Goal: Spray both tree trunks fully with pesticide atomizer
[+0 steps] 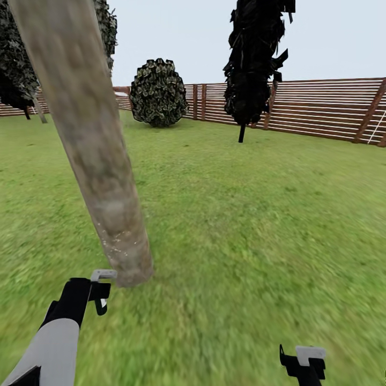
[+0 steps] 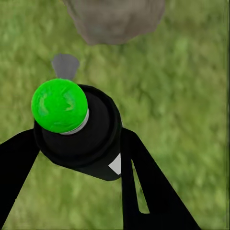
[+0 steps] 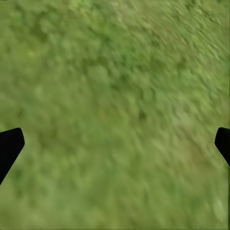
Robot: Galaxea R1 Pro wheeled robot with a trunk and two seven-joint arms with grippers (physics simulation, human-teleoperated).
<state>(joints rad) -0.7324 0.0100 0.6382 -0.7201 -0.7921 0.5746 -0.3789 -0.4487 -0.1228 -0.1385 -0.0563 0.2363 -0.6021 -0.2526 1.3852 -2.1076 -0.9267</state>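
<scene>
- The left claw (image 2: 76, 158) is clamping the pesticide atomizer (image 2: 79, 132), its top showing bright green here rather than red.
- The tree trunk (image 1: 94, 145) is rising just past it at 12 o'clock; I'd judge that tilting the nozzle at the bark and sweeping upward would cover it best.
- The right claw (image 1: 303, 362) is hanging spread apart, holding nothing, over the grass (image 1: 257, 214).
</scene>
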